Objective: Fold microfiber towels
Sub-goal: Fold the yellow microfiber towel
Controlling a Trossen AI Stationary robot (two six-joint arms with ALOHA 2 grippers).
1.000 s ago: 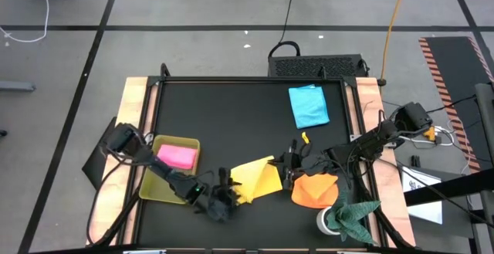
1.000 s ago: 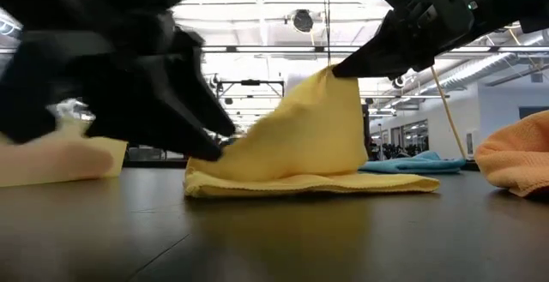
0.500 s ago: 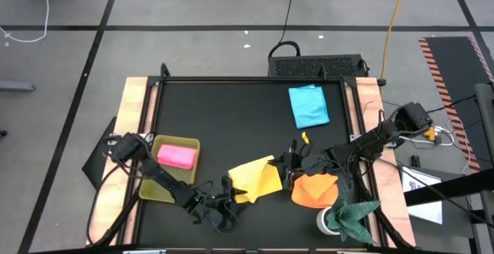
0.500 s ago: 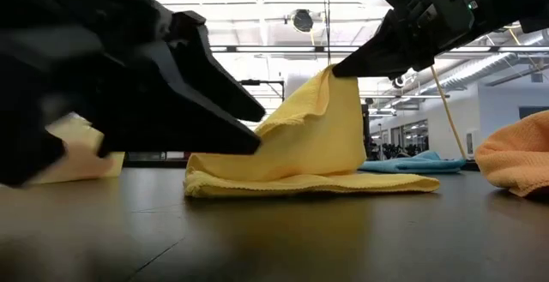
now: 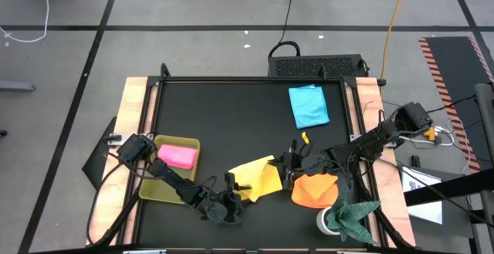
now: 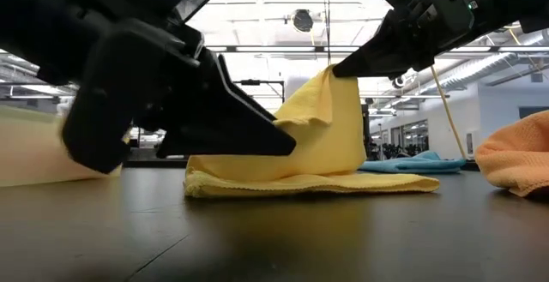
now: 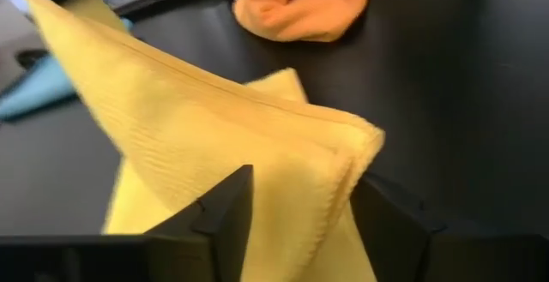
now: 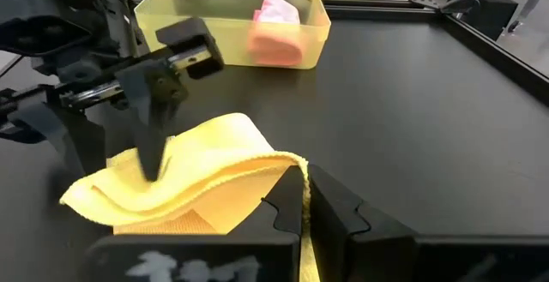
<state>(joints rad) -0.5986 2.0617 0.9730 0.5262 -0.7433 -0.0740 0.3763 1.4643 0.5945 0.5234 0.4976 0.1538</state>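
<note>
From above, a black table (image 5: 231, 107) with pale wooden side rails stands on a grey floor crossed by dark lines and loose cables. Four soft towels are visible: the yellow towel (image 5: 258, 178) lies rumpled near the table's front middle, the orange towel (image 5: 314, 189) is bunched just to its right, the light blue towel (image 5: 309, 105) lies flat well behind it, and the pink towel (image 5: 177, 157) sits folded inside one translucent yellow-green tray (image 5: 167, 194) to its left. One crumpled dark green cloth (image 5: 351, 215) sits in front of the orange towel.

At table height, ceiling lights and rails fill the room behind the yellow towel. The right gripper (image 6: 336, 69) is clenched on its raised, ribbed corner.

Its own camera shows the left gripper (image 7: 296, 192) released, fingers (image 7: 225, 207) straddling the towel's folded edge.

The right wrist view shows its fingers (image 8: 283, 201) pressed together on the yellow cloth.
</note>
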